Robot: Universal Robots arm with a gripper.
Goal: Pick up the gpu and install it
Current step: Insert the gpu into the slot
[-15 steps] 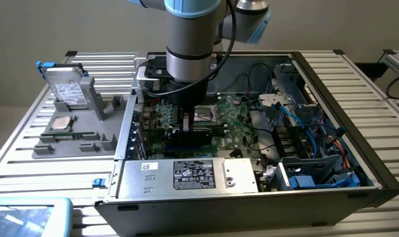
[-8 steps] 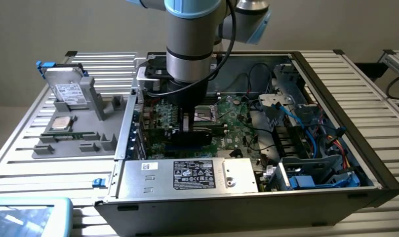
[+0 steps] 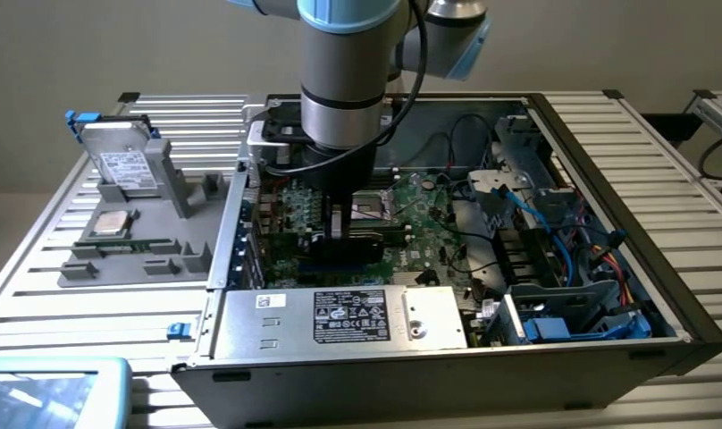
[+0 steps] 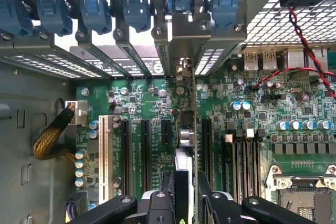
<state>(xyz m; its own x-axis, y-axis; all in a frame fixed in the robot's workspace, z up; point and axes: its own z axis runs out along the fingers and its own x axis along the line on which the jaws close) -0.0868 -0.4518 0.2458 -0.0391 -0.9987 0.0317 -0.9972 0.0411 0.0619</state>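
A slatted metal worktop (image 3: 647,134) carries an open computer case (image 3: 457,384) lying on its side, with a plain grey wall behind. On the exterior view's left, just beside the case, a grey tray (image 3: 135,259) holds a hard drive (image 3: 129,165) standing upright in it.

Inside the case the green main board (image 3: 439,219) lies flat. A labelled power supply box (image 3: 337,317) sits along the near wall, and blue cables (image 3: 575,241) are bundled on the exterior view's right.

The arm reaches straight down into the case, and the claw (image 4: 188,187) is clamped on the gpu (image 4: 192,129), one finger on each face. The card stands on edge, square to the board. Its long axis runs from the claw towards the case wall, and its metal end plate reaches the row of blue latches (image 4: 94,9) there. In the exterior view it shows as a dark block (image 3: 361,239) under the claw, low over the middle of the board.

The card runs parallel to the long black slots (image 4: 128,150) and a white slot (image 4: 103,150). Whether its lower edge is seated in a slot I cannot tell.

Room is tight. More slots lie close on one side, and the processor socket (image 4: 304,192) is further off. A braided cable (image 4: 50,140) and red and black wires (image 4: 299,30) stay well apart from the card.
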